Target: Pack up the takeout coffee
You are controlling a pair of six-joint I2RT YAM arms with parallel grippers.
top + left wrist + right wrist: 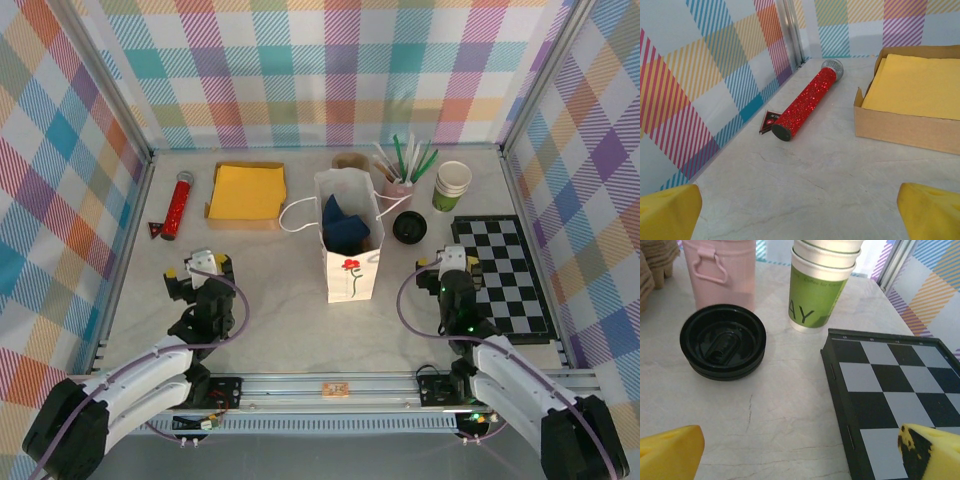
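Tabletop (280,320): white bag (352,265) holds dark blue item (345,225); left end effector (204,262), right end effector (451,258) both apart

Two white-and-black arms (140,388)
White shells, black joints, looping purple cables (241,300), yellow fingers (667,212), one right tip smudged black.

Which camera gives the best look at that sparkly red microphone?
The left wrist view. The microphone lies close there, its whole length clear, with a glittery red body and a silver head at the far end. The top view shows it small, from above, on the table's left side beside the box.
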